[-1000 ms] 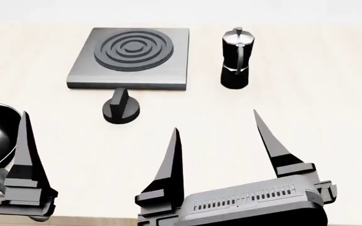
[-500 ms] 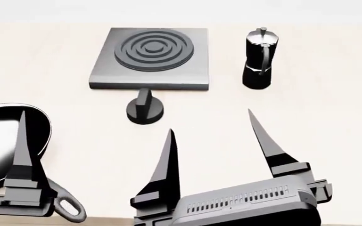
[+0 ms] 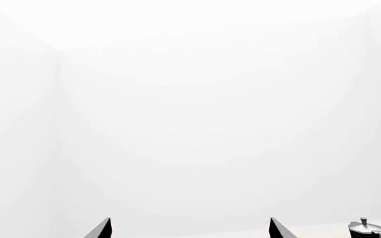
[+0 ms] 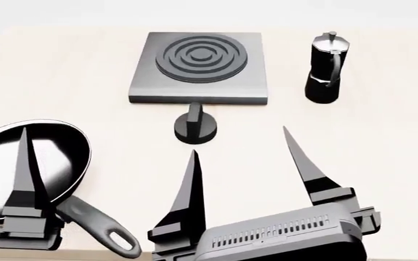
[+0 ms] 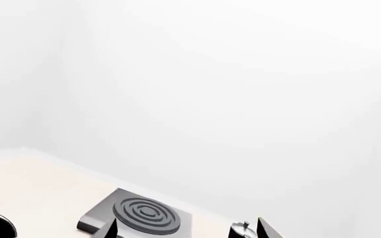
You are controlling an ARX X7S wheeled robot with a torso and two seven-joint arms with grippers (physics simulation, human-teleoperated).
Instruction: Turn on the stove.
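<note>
The stove (image 4: 198,65) is a flat grey slab with dark concentric rings at the table's far middle. Its small black ridged knob (image 4: 194,128) stands just in front of the slab. My right gripper (image 4: 239,163) is open and empty, low and near, its tips pointing towards the knob from well short of it. The right wrist view shows the stove (image 5: 141,213) far off between the open tips. My left gripper (image 3: 190,229) is open and empty. One of its fingers (image 4: 24,174) shows above the frying pan.
A black frying pan (image 4: 42,163) lies at the near left, handle towards the table's front edge. A black moka pot (image 4: 325,68) stands right of the stove; it also shows in the left wrist view (image 3: 366,229). The table (image 4: 383,141) is pale wood.
In the head view the stove, knob and moka pot have slid to the right and much more of the frying pan has come into view. Both grippers stay open.
</note>
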